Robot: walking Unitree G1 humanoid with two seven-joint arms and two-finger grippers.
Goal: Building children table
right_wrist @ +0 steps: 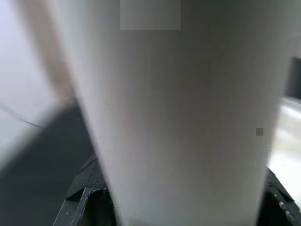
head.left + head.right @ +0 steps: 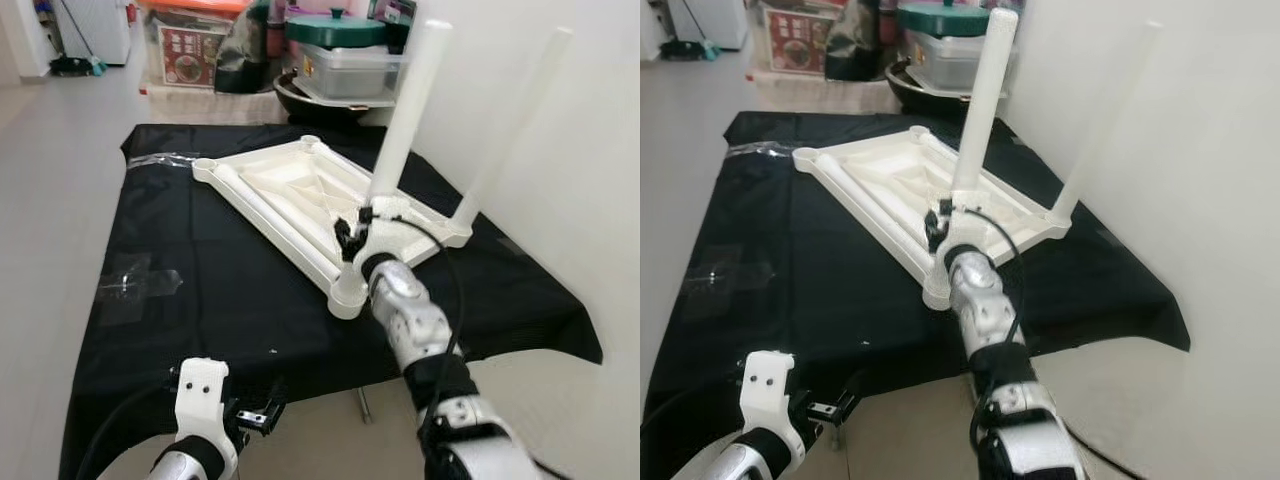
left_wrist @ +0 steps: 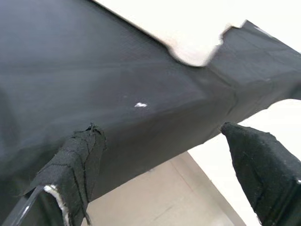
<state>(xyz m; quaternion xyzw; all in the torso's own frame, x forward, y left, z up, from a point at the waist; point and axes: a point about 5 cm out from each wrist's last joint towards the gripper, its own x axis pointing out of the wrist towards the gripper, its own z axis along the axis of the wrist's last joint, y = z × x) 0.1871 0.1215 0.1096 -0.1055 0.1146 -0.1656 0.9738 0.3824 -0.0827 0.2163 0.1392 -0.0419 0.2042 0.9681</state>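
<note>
A white plastic children's table top (image 2: 300, 195) lies upside down on a black cloth (image 2: 200, 280). Two white legs stand up from it: one (image 2: 410, 110) at the near right side and one (image 2: 510, 125) at the far right corner by the wall. My right gripper (image 2: 372, 213) is shut on the nearer leg close to its base; in the right wrist view that leg (image 1: 174, 117) runs between my black fingers (image 1: 84, 197). Two more legs (image 2: 270, 215) lie flat along the top's two long edges. My left gripper (image 3: 169, 174) is open, low at the cloth's front edge.
A white wall (image 2: 590, 150) runs close along the right. Behind the cloth stand a green-lidded container (image 2: 340, 50) and boxes (image 2: 190, 45). A clear plastic wrapper (image 2: 135, 285) lies on the cloth at the left. Bare floor (image 2: 50, 200) lies to the left.
</note>
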